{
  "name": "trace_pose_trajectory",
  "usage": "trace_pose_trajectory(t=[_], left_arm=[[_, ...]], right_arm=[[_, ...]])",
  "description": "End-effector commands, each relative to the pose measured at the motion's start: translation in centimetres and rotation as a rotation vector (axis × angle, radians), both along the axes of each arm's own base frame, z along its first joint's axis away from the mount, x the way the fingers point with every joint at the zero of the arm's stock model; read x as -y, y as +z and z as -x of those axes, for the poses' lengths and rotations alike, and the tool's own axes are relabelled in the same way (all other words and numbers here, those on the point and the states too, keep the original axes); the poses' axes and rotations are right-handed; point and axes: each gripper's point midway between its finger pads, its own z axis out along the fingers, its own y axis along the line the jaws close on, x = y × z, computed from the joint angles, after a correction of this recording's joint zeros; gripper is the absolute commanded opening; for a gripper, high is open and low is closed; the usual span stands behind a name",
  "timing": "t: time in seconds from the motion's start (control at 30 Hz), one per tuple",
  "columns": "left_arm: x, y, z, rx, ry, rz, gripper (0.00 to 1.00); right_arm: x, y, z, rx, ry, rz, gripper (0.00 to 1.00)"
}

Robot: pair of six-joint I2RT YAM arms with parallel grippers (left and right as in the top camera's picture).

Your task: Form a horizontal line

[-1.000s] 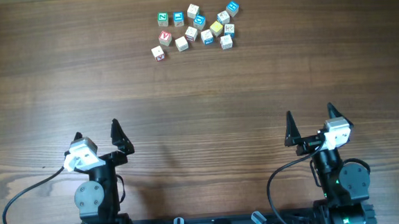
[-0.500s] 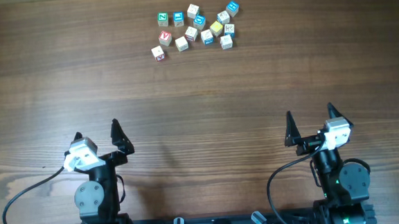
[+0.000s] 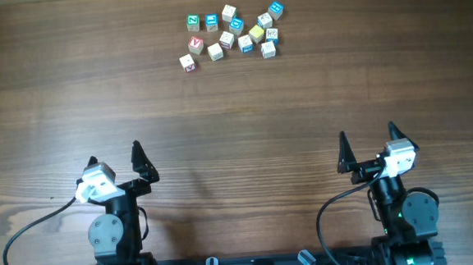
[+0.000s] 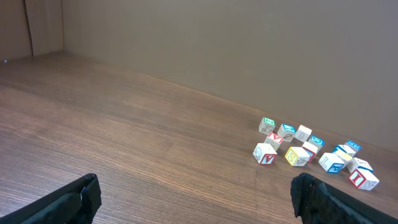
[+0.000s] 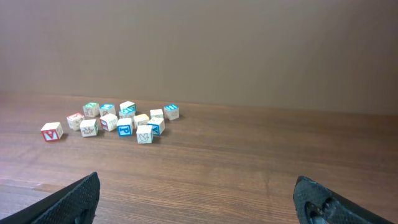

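Several small lettered wooden cubes [image 3: 234, 32] lie in a loose cluster at the far middle of the wooden table; they also show in the left wrist view [image 4: 311, 152] and in the right wrist view [image 5: 118, 121]. A red-lettered cube [image 3: 187, 62] sits at the cluster's near left corner and a blue-lettered cube [image 3: 275, 10] at its far right. My left gripper [image 3: 114, 155] is open and empty at the near left. My right gripper [image 3: 367, 138] is open and empty at the near right. Both are far from the cubes.
The table [image 3: 235, 108] is brown wood grain. A plain wall stands behind its far edge in both wrist views. Black cables trail from the arm bases at the near edge.
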Motion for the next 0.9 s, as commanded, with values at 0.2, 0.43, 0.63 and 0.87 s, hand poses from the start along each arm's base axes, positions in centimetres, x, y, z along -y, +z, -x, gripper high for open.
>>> trace_pose_trajectory(t=[0.2, 0.43, 0.63, 0.87], left_arm=[[-0.2, 0.0, 0.0, 0.0, 0.006, -0.016, 1.0], [-0.2, -0.2, 0.0, -0.008, 0.006, -0.015, 1.0], [-0.2, -0.2, 0.0, -0.007, 0.006, -0.016, 1.0], [0.0, 0.8, -0.1, 0.032, -0.003, -0.016, 1.0]], right_arm=[[0.0, -0.1, -0.1, -0.004, 0.0, 0.012, 1.0], [0.0, -0.1, -0.1, -0.004, 0.0, 0.012, 1.0], [0.0, -0.1, -0.1, -0.004, 0.0, 0.011, 1.0], [0.0, -0.1, -0.1, -0.004, 0.0, 0.011, 1.0]])
